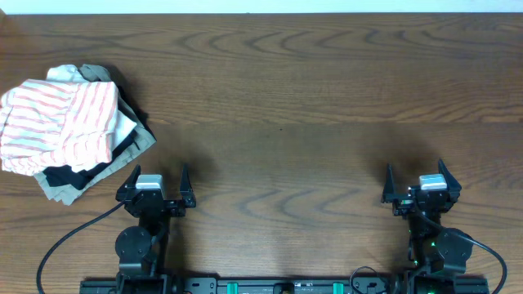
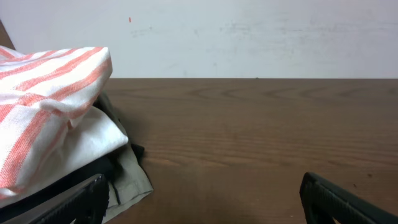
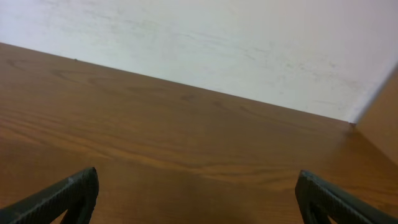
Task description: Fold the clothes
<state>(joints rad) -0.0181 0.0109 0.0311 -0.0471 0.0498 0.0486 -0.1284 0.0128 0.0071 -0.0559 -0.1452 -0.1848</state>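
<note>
The white shirt with orange-red stripes [image 1: 57, 122] lies folded on top of a pile at the table's left edge. It also shows at the left of the left wrist view [image 2: 43, 106]. My left gripper [image 1: 155, 186] is open and empty, just below and right of the pile. In its wrist view [image 2: 202, 205] its left finger sits close beside the pile's edge. My right gripper [image 1: 423, 184] is open and empty near the front right of the table, over bare wood in its wrist view [image 3: 199, 199].
Under the striped shirt are a plain white folded garment [image 2: 74, 146], a black one [image 1: 78, 175] and a khaki one [image 2: 127, 180]. The wooden table [image 1: 310, 106] runs back to a white wall [image 2: 249, 37].
</note>
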